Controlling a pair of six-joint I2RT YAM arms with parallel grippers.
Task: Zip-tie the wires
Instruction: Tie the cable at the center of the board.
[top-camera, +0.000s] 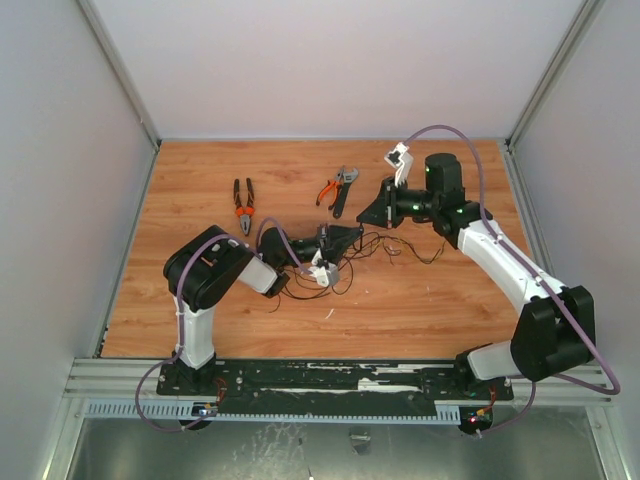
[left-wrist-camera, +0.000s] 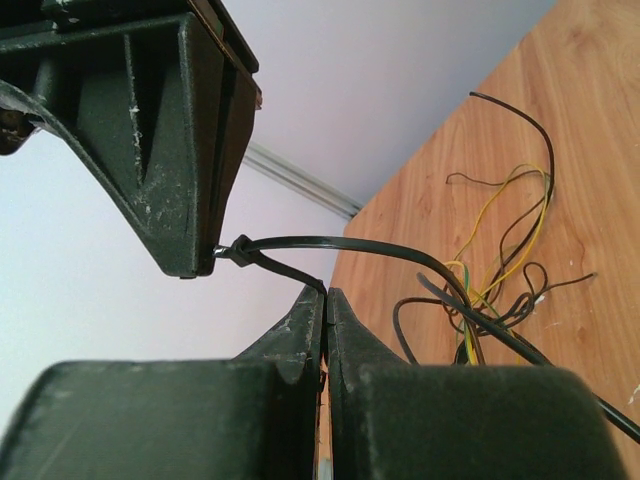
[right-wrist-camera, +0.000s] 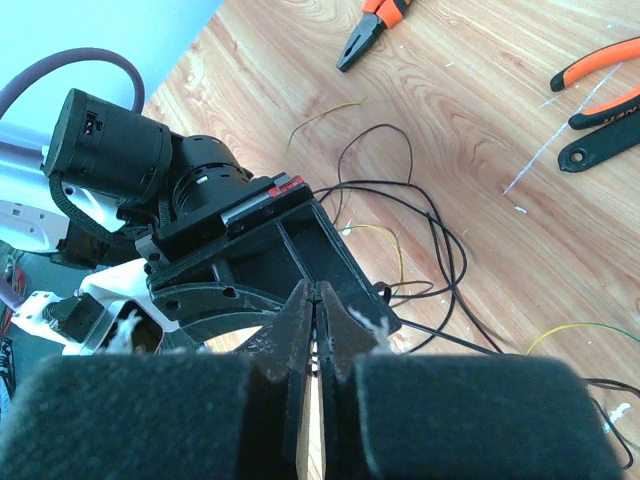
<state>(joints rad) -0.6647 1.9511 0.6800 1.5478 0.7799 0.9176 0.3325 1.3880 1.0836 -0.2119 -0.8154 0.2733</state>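
My left gripper (left-wrist-camera: 325, 296) is clamped tight on the tail of the zip tie (left-wrist-camera: 340, 239). The tie's loop runs round the wires (left-wrist-camera: 505, 305), which lie in loose coils mid-table (top-camera: 420, 310). Just beyond, my right gripper (right-wrist-camera: 318, 292) has its jaws closed, tip at the tie's head; I can't quite tell whether it pinches it. Farther back lie orange-handled pliers (top-camera: 244, 207), apart from the wires.
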